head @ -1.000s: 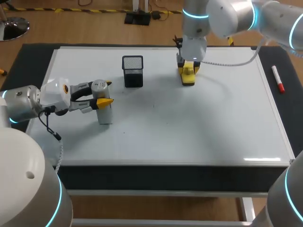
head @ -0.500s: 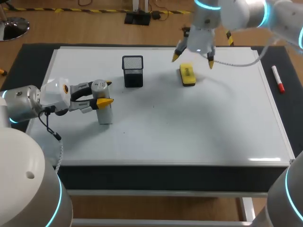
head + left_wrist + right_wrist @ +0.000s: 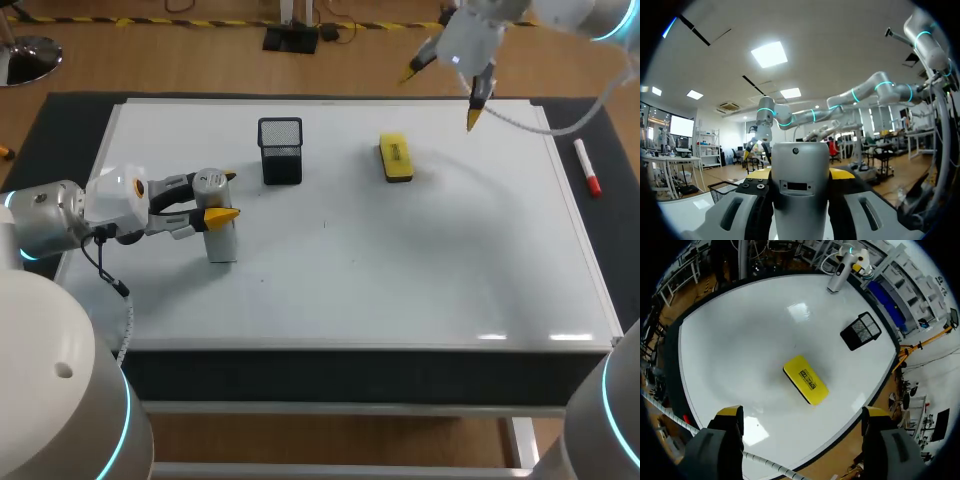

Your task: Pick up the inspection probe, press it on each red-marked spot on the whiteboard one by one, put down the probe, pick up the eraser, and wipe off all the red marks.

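So the left gripper (image 3: 226, 195) is clamped on the silver cylindrical inspection probe (image 3: 222, 242), which stands upright on the white rectangular whiteboard (image 3: 420, 260) near its left side, close to the black mesh cup (image 3: 281, 150). The right gripper (image 3: 441, 95) hangs spread wide with nothing in it, up over the board's far edge. The yellow block eraser (image 3: 396, 158) lies flat on the board below it, untouched.

in your left wrist view the probe (image 3: 800, 195) half hides the left jaws' yellow tips; specks (image 3: 323, 225) on the whiteboard (image 3: 450, 250) are too small to tell.
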Controlling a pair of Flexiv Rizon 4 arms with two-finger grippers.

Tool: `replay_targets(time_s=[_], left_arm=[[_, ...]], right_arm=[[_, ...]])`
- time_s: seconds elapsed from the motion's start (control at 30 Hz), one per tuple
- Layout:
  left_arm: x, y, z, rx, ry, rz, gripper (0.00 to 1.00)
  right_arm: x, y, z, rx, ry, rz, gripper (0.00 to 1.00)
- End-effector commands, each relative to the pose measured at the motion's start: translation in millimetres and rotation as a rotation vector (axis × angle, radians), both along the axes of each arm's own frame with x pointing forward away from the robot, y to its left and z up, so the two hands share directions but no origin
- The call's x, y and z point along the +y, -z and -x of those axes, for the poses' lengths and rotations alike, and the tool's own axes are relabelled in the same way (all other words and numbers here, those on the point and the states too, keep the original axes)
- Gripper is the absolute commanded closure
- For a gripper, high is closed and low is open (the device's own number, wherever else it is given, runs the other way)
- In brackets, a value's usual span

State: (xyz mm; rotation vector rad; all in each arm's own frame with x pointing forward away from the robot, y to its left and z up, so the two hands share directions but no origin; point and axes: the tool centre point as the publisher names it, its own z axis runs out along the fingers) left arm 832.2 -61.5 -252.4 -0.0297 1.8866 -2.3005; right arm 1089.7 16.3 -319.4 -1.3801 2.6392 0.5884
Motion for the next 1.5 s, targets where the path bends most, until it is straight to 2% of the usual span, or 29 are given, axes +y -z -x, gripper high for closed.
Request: replay_targets(time_s=[0.03, 0.3, 0.33, 0.4, 0.53, 0.67, 0.7, 0.77, 1.17, 1.5], left_arm=[[0, 0.2, -0.5, -0.002, 0.002, 0.003, 1.00], [0, 0.2, -0.5, -0.002, 0.002, 0.003, 1.00], [0, 0.2, -0.5, -0.002, 0.002, 0.003, 1.00], [0, 0.2, -0.5, -0.002, 0.002, 0.003, 1.00], [0, 0.2, -0.5, -0.002, 0.002, 0.003, 1.00], [0, 0.2, -0.5, -0.002, 0.002, 0.003, 1.00], [0, 0.2, -0.5, -0.002, 0.002, 0.003, 1.00], [0, 0.2, -0.5, -0.002, 0.002, 0.003, 1.00], [0, 0.2, -0.5, -0.002, 0.002, 0.003, 1.00], [-13, -52.8, -45.4, -0.076, 0.042, -0.047, 1.00]], right_arm=[[-14, -22, -9.6, 0.032, 0.040, -0.067, 0.00], [-32, -50, -11.9, 0.092, 0.154, -0.152, 0.00], [-34, -53, -12.1, 0.067, 0.166, -0.180, 0.00], [-35, -58, -12.8, 0.095, 0.188, -0.195, 0.00], [-40, -69, -15.0, 0.071, 0.221, -0.280, 0.00], [-37, -84, -11.9, 0.088, 0.217, -0.326, 0.00], [-36, -88, -11.3, 0.078, 0.204, -0.331, 0.00], [-32, -94, -11.4, 0.122, 0.184, -0.310, 0.00], [-32, -96, -11.6, 0.119, 0.172, -0.311, 0.00], [-32, -96, -11.6, 0.119, 0.172, -0.311, 0.00]])
